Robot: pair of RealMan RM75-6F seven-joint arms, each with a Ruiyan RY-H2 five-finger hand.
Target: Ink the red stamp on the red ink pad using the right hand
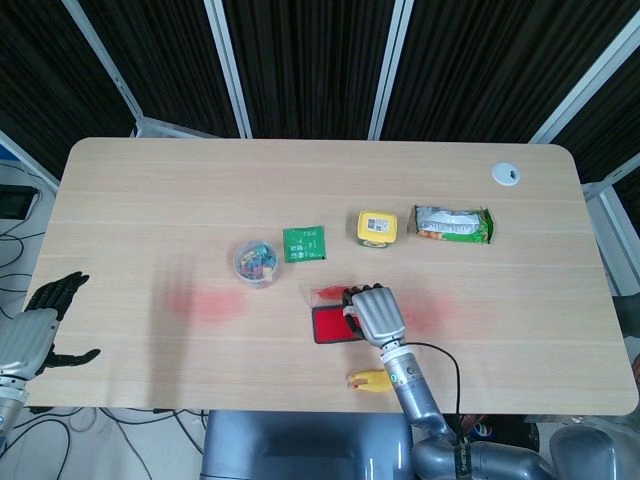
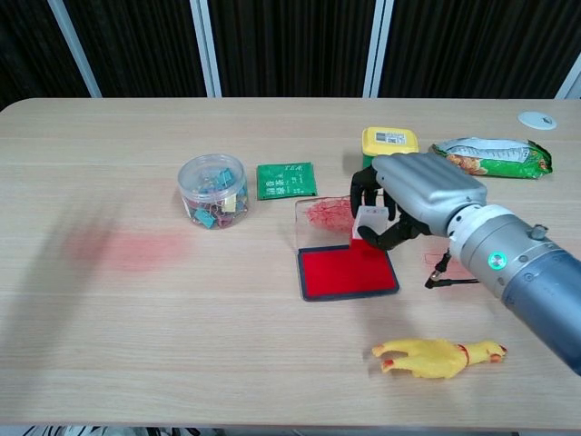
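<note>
Above the pad (image 2: 349,271): my right robot hand (image 2: 419,198) grips the stamp (image 2: 367,223), lifted clear.
Stamp: small, light, rigid; hold its sides.
Left robot hand (image 1: 30,330): open, idle.

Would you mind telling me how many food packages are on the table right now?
3: a yellow-lidded tub behind the right hand, partly hidden by it in the chest view, a green snack packet to the tub's right, and a flat green sachet beside the clear jar.
</note>
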